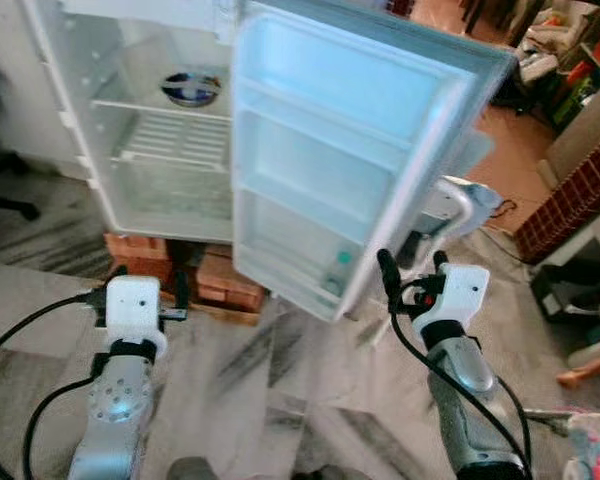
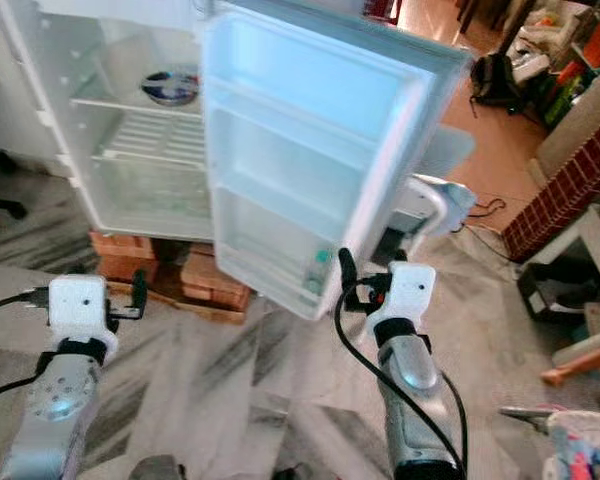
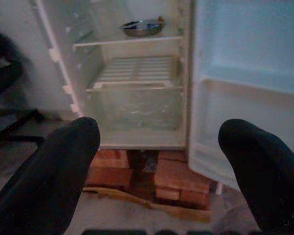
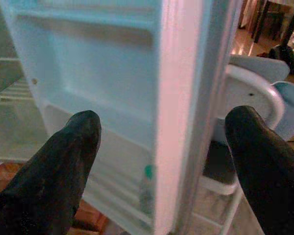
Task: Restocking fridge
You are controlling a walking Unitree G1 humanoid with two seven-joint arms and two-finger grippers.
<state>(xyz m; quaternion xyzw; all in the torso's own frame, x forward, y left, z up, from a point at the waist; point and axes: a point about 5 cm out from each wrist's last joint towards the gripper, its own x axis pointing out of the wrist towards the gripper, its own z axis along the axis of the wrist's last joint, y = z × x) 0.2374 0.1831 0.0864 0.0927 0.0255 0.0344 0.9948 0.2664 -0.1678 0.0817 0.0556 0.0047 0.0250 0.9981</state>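
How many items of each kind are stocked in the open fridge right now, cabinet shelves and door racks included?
Metal bowls on the upper cabinet shelf: 1
Bottles with a green cap in the lowest door rack: 1
Total: 2

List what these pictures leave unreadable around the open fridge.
- Bowl contents: too small in the eye views, dim in the left wrist view.
- Bottle label in the door's bottom rack: blurred.
- Fridge top: cut by the frame edge.
- Bricks underneath: partly behind the left gripper's fingers.
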